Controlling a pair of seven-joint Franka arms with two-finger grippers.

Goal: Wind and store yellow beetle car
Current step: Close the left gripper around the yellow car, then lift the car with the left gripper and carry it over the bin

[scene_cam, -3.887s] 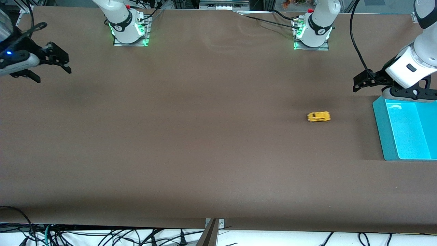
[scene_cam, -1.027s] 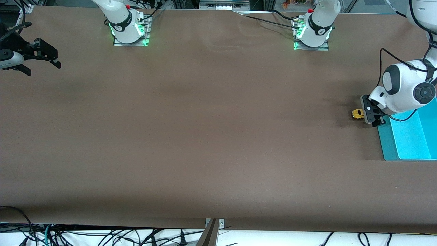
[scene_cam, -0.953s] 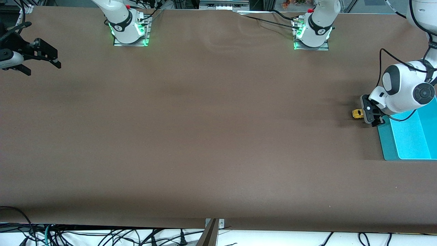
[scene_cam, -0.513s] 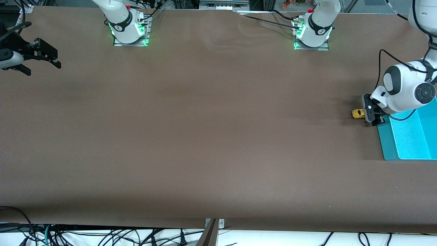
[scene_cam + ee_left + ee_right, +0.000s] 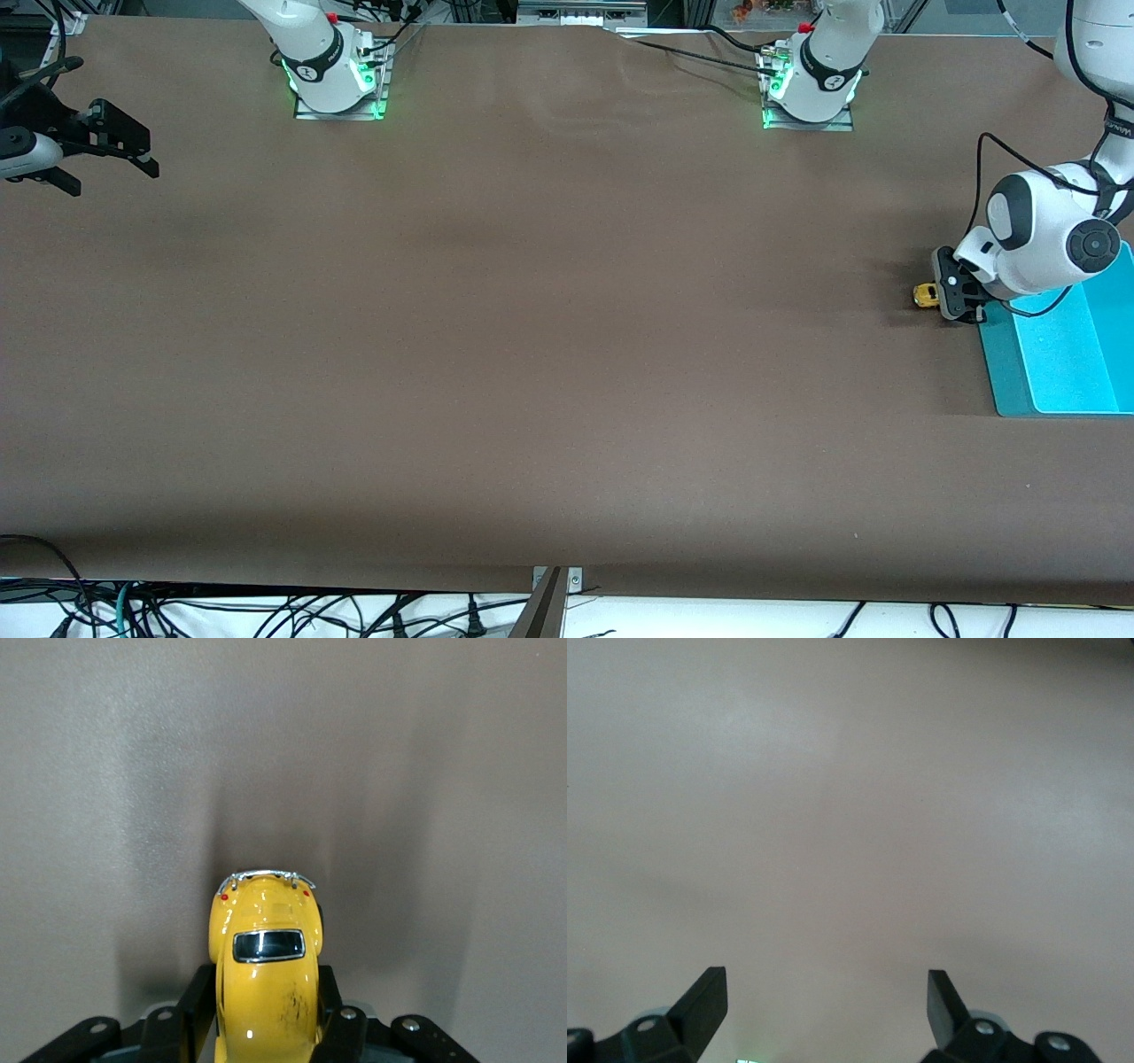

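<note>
The yellow beetle car (image 5: 925, 295) is low over the brown table, just off the teal bin's wall at the left arm's end. My left gripper (image 5: 944, 296) is shut on it, and only one yellow end sticks out past the hand. In the left wrist view the car (image 5: 264, 970) fills the space between the black fingers (image 5: 200, 999), which press on both of its sides; its dark window and chrome bumper point away from the hand. My right gripper (image 5: 133, 161) hangs open over the right arm's end of the table, and nothing shows between its fingertips (image 5: 827, 1001).
A teal bin (image 5: 1005, 372) stands at the left arm's end of the table, partly covered by the left arm. The two arm bases (image 5: 335, 80) (image 5: 811, 84) are bolted along the table edge farthest from the front camera. Cables hang below the near edge.
My left gripper has shut on the car's sides. The left wrist has moved down in the front view. The right arm has not moved.
</note>
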